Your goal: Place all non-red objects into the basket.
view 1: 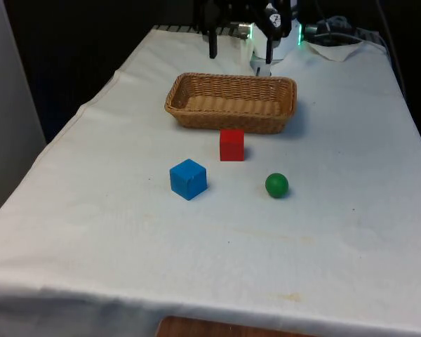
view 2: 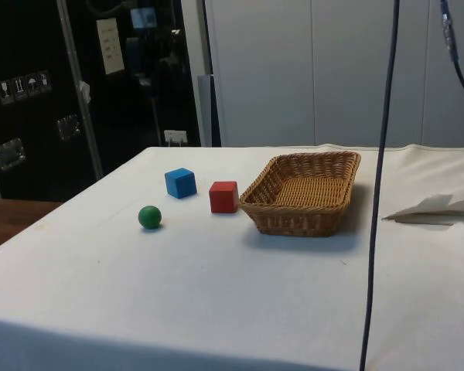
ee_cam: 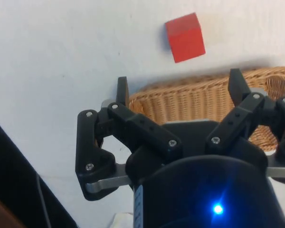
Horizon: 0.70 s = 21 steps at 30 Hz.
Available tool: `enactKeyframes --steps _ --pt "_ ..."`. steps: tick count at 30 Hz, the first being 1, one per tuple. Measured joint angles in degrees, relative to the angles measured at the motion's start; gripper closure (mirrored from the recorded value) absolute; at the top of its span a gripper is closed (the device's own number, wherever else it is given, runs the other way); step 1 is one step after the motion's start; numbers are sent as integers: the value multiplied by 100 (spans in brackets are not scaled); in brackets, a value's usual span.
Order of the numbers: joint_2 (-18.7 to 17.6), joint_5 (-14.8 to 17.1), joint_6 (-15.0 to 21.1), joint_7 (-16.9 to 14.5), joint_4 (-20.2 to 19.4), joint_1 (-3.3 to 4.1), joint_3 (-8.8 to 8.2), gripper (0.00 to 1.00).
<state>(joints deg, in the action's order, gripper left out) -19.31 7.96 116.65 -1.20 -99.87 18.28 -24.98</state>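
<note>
Blue cube (view 1: 188,179) and green ball (view 1: 276,184) sat on the white-clothed bench (view 1: 337,232), apart from each other, both on the camera side of the wicker basket (view 1: 231,102) in the front view. Red cube (view 1: 231,144) stood just beside the basket's near wall. Pincer (view 1: 240,53) hung released, its 2 fingers (ee_cam: 122,90) spread wide above the basket's far edge, holding nothing.

Claw (view 1: 240,50) cut off above its fingers by the front view's upper edge, basket (ee_cam: 204,102) partly hidden behind the claw (ee_cam: 178,88) in the wrist view, its far end cut by the picture's edge.
</note>
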Motion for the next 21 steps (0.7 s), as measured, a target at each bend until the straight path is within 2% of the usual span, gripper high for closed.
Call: enactKeyframes --steps 21 --pt "-539 424 453 -160 172 -74 -338 0"
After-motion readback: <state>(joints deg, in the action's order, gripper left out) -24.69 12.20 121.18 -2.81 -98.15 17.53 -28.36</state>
